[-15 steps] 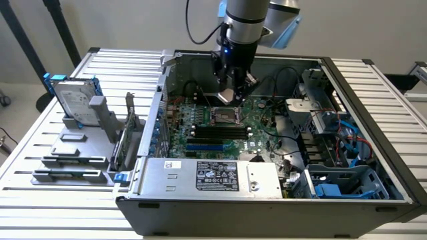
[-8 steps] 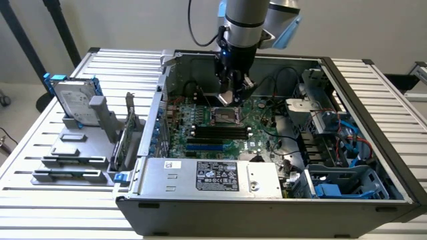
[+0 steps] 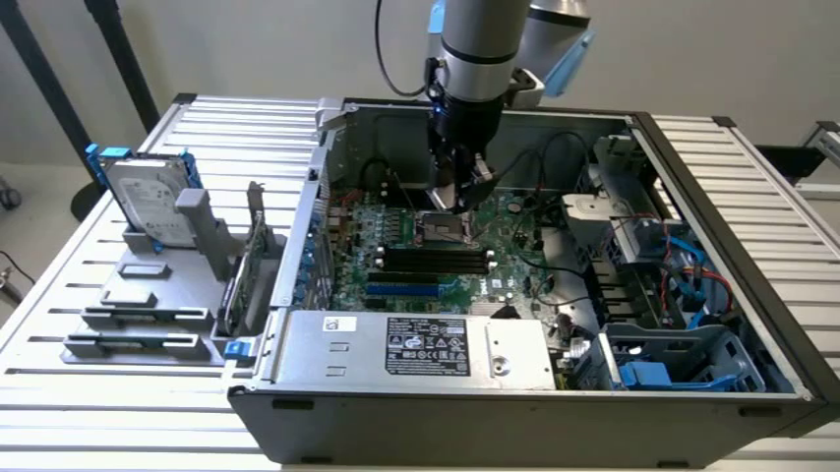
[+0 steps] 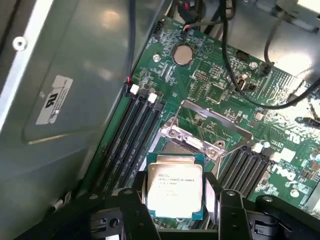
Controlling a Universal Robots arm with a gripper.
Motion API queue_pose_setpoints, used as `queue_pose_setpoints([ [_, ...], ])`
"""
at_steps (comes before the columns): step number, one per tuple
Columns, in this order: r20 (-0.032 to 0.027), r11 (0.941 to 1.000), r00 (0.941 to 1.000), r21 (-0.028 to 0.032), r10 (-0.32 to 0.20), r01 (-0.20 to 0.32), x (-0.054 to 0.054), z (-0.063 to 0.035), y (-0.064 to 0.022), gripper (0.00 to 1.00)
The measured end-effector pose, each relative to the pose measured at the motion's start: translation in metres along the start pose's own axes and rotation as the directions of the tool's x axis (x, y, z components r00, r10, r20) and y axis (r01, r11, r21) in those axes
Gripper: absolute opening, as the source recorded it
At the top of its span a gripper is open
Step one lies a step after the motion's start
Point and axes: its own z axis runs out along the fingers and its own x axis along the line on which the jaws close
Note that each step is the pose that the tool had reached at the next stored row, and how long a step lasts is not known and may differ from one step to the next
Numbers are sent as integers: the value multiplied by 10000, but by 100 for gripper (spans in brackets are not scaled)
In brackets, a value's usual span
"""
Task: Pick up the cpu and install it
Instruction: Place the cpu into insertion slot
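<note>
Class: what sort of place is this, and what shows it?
Probably a robot bench for computer assembly: an open computer case on a slatted metal table, a gripper holding the cpu over the motherboard.

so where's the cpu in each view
exterior view: cpu mid-picture at the tip of the gripper, just above the socket on the green board.
wrist view: cpu gripped between the black fingers, printed side to the camera, close to the socket.
shared landmark: the socket with its raised silver frame.
</note>
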Motion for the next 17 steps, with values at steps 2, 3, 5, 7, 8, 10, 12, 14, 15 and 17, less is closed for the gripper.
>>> queue_pose_setpoints([
  [2, 9, 9994, 9994, -33, 358, -358, -2, 23, -1, 55],
  [3, 14, 9985, 9985, -51, 544, -544, -3, 35, -1, 55],
  [5, 22, 9958, 9958, -85, 911, -911, -5, 59, -2, 55],
  [7, 28, 9918, 9919, -120, 1272, -1271, -8, 82, -2, 55],
  [8, 31, 9893, 9894, -137, 1450, -1449, -9, 93, -3, 55],
  [10, 35, 9835, 9836, -171, 1803, -1802, -10, 114, -3, 55],
  [12, 37, 9764, 9765, -199, 2154, -2153, -12, 131, -4, 55],
  [14, 38, 9684, 9686, -222, 2487, -2486, -14, 146, -4, 55],
  [15, 38, 9640, 9642, -234, 2651, -2650, -14, 153, -4, 55],
  [17, 36, 9540, 9543, -260, 2989, -2987, -16, 169, -5, 55],
])
